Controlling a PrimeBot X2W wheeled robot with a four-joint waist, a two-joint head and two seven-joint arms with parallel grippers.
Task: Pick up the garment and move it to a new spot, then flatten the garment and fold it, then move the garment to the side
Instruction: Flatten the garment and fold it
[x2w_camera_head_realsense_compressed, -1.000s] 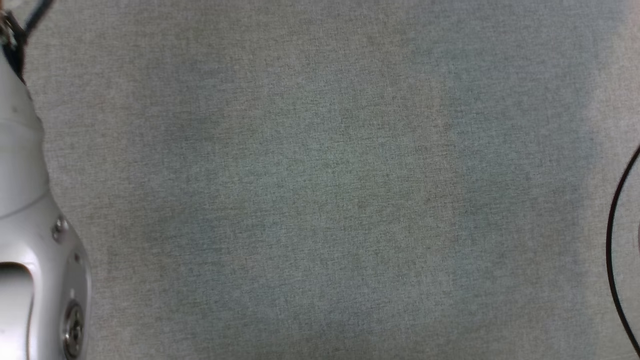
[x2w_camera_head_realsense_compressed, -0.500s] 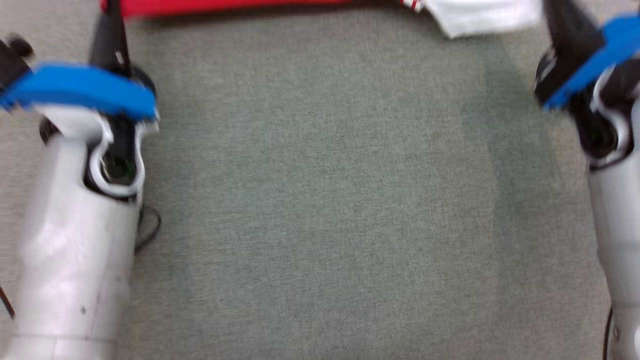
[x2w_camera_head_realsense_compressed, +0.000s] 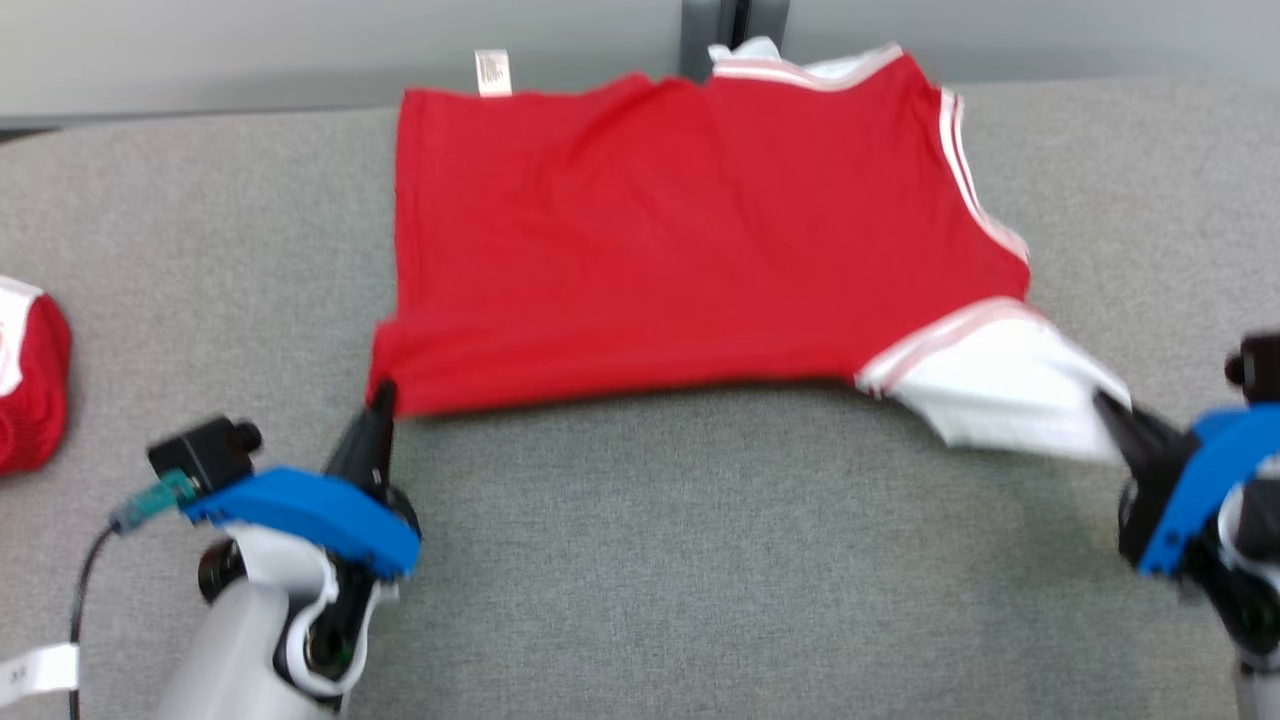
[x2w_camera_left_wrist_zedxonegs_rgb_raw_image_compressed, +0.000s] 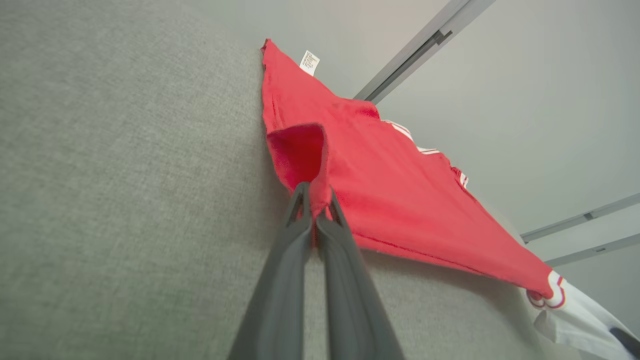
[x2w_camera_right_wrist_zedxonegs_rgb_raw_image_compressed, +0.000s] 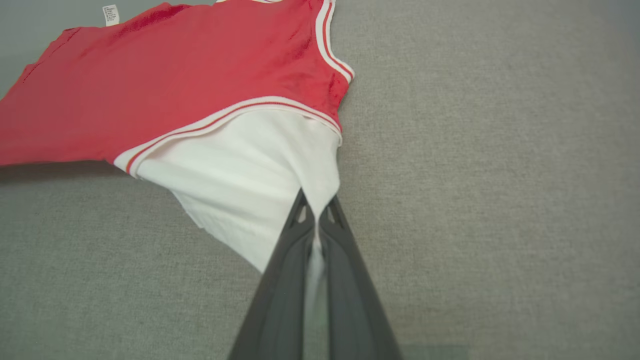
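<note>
1. The grey surface (x2w_camera_head_realsense_compressed: 640, 580) lies bare between me and the cloth. I judge that this open stretch is the new spot, which is why I hold the near edge and not the far one.
2. The garment (x2w_camera_head_realsense_compressed: 680, 230), a red shirt with white striped trim, lies spread toward the far edge by the wall (x2w_camera_head_realsense_compressed: 200, 50). Its near edge is drawn into a taut line between my two grips, with a shadow beneath it, so that edge looks slightly lifted. I think holding two near corners lets it travel as a sheet instead of bunching.
3. The white sleeve (x2w_camera_right_wrist_zedxonegs_rgb_raw_image_compressed: 250, 165) is pulled out to a point at the near right corner, stretched toward my right side.
4. A red-and-white bundle (x2w_camera_head_realsense_compressed: 25, 385) sits at the far left of the surface, well apart from the shirt. It looks like other clothing and is none of my concern here.
5. My left gripper (x2w_camera_left_wrist_zedxonegs_rgb_raw_image_compressed: 316, 195) has its jaws clamped on the red near-left corner. The cloth curls over just above the tips.
6. My right gripper (x2w_camera_right_wrist_zedxonegs_rgb_raw_image_compressed: 315, 212) has its jaws pressed together on the tip of the sleeve, and a strip of white runs down between the fingers.
7. A care label (x2w_camera_head_realsense_compressed: 491, 72) sticks out at the far left corner.
</note>
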